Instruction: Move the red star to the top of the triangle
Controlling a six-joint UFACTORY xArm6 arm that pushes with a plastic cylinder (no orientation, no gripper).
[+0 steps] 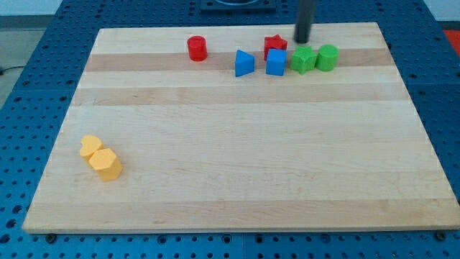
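The red star (274,44) lies near the view's top, just above and touching the blue cube (276,62). The blue triangle (244,63) lies to the left of the cube, a short gap away. The star sits up and to the right of the triangle. My tip (302,41) is just to the right of the red star, at about its height, and above the green star (302,60).
A red cylinder (197,48) stands left of the triangle. A green cylinder (327,57) sits right of the green star. Two yellow blocks (100,157) lie at the view's lower left. The wooden board (237,144) rests on a blue perforated table.
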